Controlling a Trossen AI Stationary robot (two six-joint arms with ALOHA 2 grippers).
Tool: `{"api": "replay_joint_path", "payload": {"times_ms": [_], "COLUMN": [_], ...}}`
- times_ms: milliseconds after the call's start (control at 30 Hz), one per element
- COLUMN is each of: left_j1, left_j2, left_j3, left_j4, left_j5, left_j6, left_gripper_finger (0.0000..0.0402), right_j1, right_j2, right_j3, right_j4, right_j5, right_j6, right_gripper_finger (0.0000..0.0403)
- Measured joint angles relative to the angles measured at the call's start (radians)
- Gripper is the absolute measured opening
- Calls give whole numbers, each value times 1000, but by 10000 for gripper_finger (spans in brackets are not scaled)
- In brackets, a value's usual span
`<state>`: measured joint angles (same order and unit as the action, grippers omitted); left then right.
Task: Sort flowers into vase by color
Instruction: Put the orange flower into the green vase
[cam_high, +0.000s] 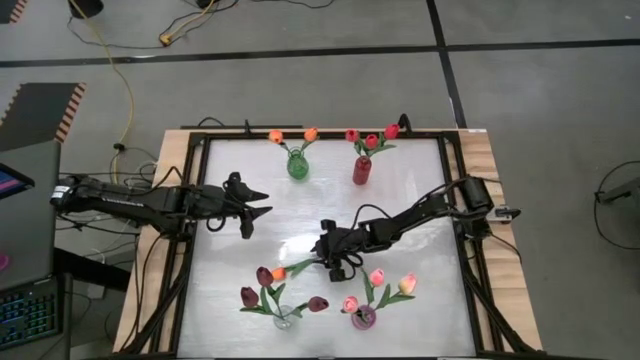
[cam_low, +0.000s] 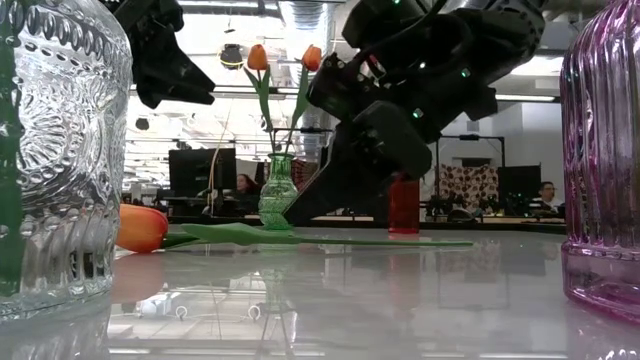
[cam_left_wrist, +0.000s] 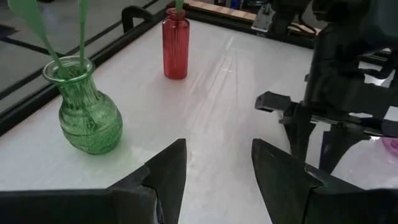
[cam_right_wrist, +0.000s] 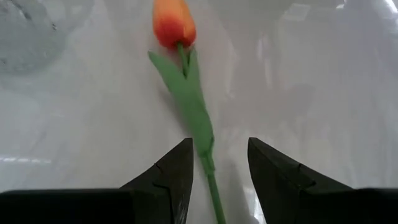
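An orange tulip lies flat on the white table, its head toward the clear vase and its green stem running back between the fingers of my right gripper. That gripper is open, slanting down over the stem's lower part with a finger on each side and a gap to the stem. My left gripper hangs open above the table's left middle, holding nothing. Two orange tulips stand in the green vase.
The red vase holds red tulips at the far side. The clear vase holds maroon tulips and the pink vase holds pink ones at the near edge. A dark frame borders the table. Bare tabletop lies between the two arms.
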<state>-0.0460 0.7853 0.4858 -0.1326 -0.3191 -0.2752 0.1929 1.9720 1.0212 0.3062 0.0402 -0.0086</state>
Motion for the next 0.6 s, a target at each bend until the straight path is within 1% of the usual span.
{"api": "replay_joint_path", "payload": {"times_ms": [100, 233, 600], "left_j1": [0, 0, 0], "left_j2": [0, 0, 0], "left_j3": [0, 0, 0], "left_j4": [-2, -3, -3], "left_j5": [0, 0, 0], "left_j6": [0, 0, 0], "left_gripper_finger": [169, 169, 169], "right_j1": [0, 1, -12], "right_j2": [0, -2, -2], "right_j3": [1, 1, 1], "right_j4": [-28, -36, -35], "right_j5": [-1, -41, -42], "right_j6": [0, 0, 0], "right_gripper_finger": [177, 177, 177]}}
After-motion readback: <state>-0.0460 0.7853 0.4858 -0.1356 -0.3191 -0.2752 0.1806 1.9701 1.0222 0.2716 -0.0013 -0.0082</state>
